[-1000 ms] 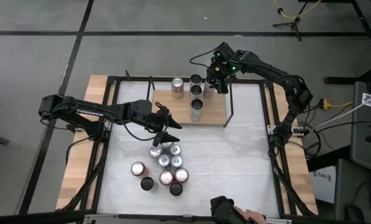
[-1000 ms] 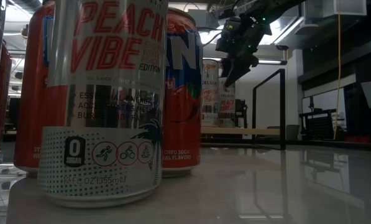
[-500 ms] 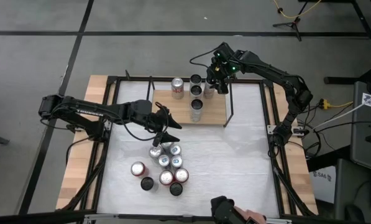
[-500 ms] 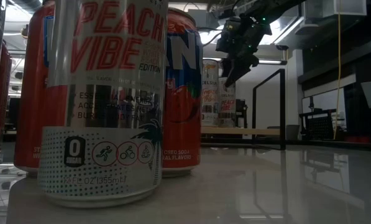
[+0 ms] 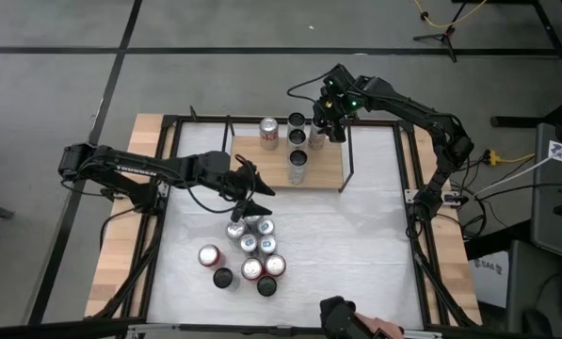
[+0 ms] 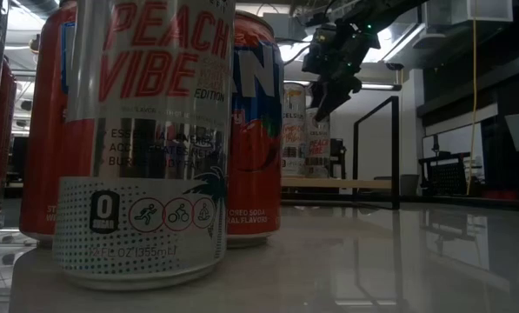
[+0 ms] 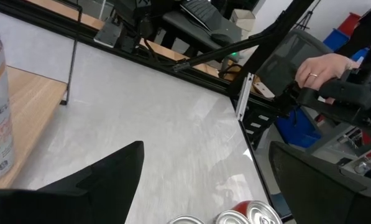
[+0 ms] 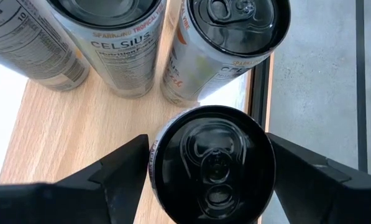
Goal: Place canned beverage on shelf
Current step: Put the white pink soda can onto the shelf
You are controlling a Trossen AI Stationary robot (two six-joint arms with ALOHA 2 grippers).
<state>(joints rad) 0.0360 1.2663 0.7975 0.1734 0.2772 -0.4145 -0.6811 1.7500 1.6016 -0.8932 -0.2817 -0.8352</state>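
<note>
Nothing has shifted across the last second: both arms hold their poses, so the placing is paused rather than advancing. The white bench (image 5: pixel 356 235) carries the shelf (image 5: pixel 328 171) at its far side, with five cans on the board, and a cluster of loose cans (image 5: pixel 248 252) nearer the middle. The right pincer (image 5: pixel 335 121) hangs over the shelf's far right corner, its fingers spread on either side of a black-topped can (image 8: pixel 213 165) standing on the wood beside two Celsius cans (image 8: pixel 123 43); the can looks set down, with the fingers still gripping it. The left pincer (image 5: pixel 253 191) hovers spread and empty just above the cluster, likely poised for the next pick.
</note>
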